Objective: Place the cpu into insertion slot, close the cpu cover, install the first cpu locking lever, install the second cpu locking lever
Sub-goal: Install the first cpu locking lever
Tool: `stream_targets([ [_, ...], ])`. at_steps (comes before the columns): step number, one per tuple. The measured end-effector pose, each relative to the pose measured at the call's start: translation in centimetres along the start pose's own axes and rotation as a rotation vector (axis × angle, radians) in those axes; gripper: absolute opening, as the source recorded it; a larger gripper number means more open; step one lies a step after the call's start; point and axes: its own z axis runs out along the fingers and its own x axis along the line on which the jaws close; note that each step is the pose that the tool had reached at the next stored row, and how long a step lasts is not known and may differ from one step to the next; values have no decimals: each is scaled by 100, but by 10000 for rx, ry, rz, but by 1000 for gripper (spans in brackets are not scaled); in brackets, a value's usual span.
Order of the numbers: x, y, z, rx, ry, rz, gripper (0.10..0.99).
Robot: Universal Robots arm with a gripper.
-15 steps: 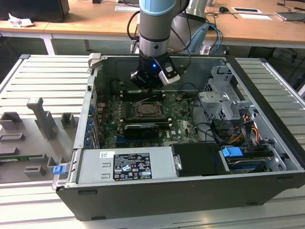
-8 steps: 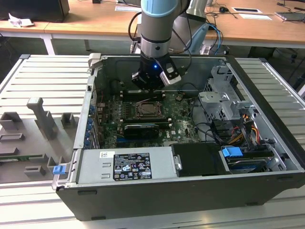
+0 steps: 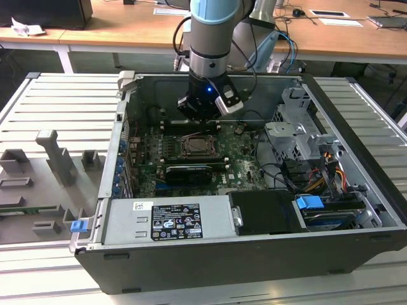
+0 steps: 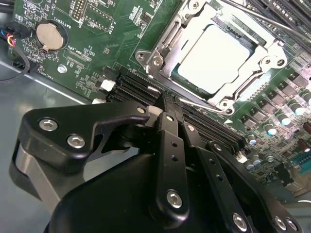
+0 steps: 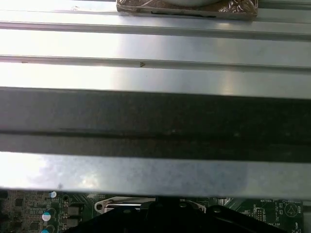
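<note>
Inside the open computer case [image 3: 356, 210], the cpu [image 4: 216, 58] is seated under its cpu cover [image 4: 167, 36]; the gripper [image 4: 163, 104], jaws pressed together, is held beside memory slots [image 4: 136, 87].

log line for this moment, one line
gripper: shut, empty, beside socket | cpu: seated in socket | cover: down over cpu
</note>
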Motion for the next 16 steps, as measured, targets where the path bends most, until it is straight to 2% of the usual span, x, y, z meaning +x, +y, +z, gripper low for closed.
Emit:
stream_targets([
  [3,-13,-2,19,4,1,-2,106],
  [8,-25,-8,97,66,5,-6,106],
  [13,-28,-10,120,311,13,-7,106],
  [14,-35,-11,153,314,13,-14,106],
  [15,-36,-4,98,312,12,-14,106],
  [16,-36,-2,78,313,11,-15,106],
])
